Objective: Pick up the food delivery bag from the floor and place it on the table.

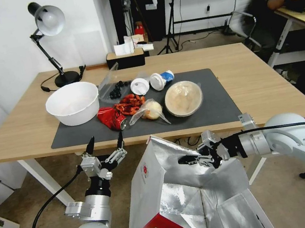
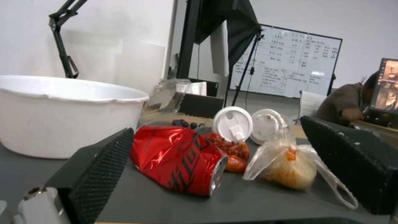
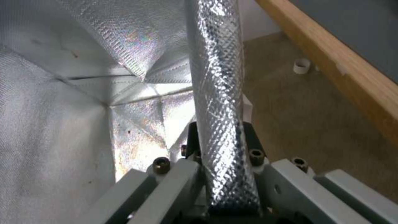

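Holding the food delivery bag (image 1: 184,193) by its foil rim, my right gripper (image 1: 186,160) pinches it below the tabletop (image 1: 263,85); left gripper (image 1: 104,141) fingers spread wide.

The head camera is looking down over the table (image 1: 254,74); the left wrist camera is skimming its mat (image 2: 166,202) closely; the right is peering into foil lining (image 3: 62,124).

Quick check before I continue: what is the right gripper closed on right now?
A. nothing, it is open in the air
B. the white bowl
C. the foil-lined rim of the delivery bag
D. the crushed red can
C: the right gripper is clamped on the silver-lined rim of the food delivery bag, and the right wrist view shows the foil edge running between its jaws.
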`<state>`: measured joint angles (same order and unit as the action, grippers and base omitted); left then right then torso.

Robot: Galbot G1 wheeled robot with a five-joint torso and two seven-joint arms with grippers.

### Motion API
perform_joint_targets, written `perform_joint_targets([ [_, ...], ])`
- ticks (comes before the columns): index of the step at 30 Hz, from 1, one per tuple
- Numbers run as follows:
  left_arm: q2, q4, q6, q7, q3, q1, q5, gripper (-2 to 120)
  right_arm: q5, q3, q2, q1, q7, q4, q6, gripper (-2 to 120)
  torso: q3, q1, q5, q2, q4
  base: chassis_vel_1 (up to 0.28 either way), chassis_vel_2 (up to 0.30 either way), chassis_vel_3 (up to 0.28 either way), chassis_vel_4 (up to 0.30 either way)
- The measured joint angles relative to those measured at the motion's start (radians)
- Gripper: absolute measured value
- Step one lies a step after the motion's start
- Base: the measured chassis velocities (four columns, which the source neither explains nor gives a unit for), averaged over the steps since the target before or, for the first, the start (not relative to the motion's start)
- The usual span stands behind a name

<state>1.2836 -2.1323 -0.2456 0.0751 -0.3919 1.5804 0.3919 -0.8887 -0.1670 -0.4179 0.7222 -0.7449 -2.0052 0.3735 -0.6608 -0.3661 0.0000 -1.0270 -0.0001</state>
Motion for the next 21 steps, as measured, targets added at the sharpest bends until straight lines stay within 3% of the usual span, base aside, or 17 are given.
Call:
perform_joint_targets([
  [15,0.001,-0.005,0.022,0.017,-0.002,0.0,0.002,100,-0.001,0.0,0.0,0.002,0.001,0.002,-0.002,0,-0.042,-0.032,-0.0001,-0.074,0.0,0.0,0.0,0.0,0.0],
  [21,-0.001,-0.017,0.034,0.005,-0.005,0.004,-0.001,100,-0.001,0.0,0.004,0.004,0.001,0.002,-0.002,0,-0.046,-0.036,0.0,-0.082,0.0,0.0,0.0,0.0,0.0],
])
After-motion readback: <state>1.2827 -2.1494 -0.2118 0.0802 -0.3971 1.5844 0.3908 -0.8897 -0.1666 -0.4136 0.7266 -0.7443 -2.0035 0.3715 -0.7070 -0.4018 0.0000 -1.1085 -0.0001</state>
